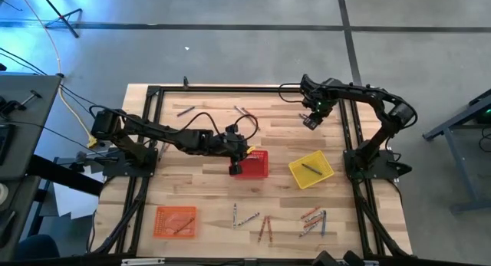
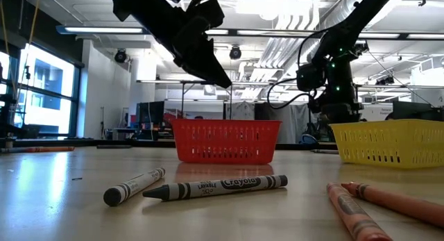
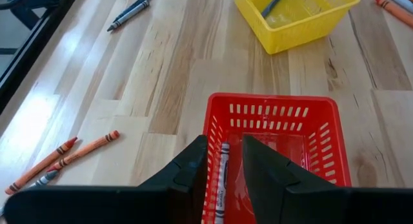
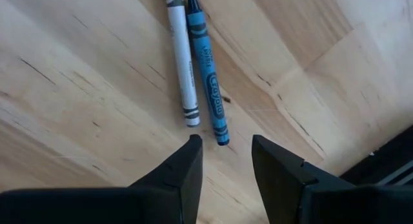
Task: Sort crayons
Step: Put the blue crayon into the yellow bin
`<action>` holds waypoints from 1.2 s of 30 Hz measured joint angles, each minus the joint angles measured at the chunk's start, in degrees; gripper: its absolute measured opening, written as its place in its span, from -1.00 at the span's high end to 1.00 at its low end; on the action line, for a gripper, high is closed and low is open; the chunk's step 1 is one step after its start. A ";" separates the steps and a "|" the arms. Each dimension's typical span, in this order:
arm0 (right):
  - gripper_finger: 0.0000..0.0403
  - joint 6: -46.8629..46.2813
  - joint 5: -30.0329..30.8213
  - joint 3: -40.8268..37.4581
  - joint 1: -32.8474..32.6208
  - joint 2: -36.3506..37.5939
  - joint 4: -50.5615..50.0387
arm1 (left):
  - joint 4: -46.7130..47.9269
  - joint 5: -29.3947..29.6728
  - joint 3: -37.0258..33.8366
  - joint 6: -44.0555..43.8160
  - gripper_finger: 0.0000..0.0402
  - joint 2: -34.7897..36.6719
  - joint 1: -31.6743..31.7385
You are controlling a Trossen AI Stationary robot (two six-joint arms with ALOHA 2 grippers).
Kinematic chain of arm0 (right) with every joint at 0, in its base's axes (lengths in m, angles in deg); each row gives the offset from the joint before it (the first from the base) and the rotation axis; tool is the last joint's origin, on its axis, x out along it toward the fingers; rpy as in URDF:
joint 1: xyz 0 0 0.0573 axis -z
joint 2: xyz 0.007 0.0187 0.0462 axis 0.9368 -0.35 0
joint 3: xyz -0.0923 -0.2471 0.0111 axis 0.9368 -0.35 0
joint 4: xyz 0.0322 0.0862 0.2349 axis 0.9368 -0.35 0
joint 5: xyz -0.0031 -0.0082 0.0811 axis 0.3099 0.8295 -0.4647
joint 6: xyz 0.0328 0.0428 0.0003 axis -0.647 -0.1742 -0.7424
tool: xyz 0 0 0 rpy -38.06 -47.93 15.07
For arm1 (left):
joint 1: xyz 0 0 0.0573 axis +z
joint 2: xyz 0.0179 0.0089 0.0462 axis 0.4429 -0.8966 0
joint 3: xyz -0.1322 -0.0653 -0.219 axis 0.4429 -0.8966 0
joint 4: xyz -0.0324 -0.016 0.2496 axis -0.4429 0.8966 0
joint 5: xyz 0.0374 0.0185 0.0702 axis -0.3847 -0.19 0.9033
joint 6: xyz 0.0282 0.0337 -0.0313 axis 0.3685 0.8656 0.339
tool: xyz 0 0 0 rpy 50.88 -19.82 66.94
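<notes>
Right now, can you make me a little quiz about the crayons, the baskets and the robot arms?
1. True or false: the left gripper is over the red basket.
2. Which basket has a dark crayon lying in it: A the orange basket, B the yellow basket, C none?
3. Fill in: the right gripper is open above a white crayon and a ____ crayon lying side by side on the table.

Key: 1 true. 2 B. 3 blue.
</notes>
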 joint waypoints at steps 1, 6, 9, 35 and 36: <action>0.36 0.00 0.00 0.00 0.00 0.00 -0.08 | 0.01 0.00 0.00 0.00 0.59 0.00 0.00; 0.35 0.00 0.39 -0.48 0.00 0.00 0.10 | 0.02 0.00 0.00 0.00 0.59 0.00 -0.02; 0.35 0.00 1.64 -1.61 0.00 -0.02 0.54 | 0.08 0.00 0.00 0.00 0.59 0.00 -0.02; 0.35 0.44 1.46 -4.83 0.15 -1.78 8.25 | 0.11 0.00 0.00 0.00 0.59 -0.02 -0.02; 0.35 0.46 1.49 -4.72 0.15 -2.56 8.21 | 0.11 0.00 0.00 0.00 0.59 -0.02 -0.02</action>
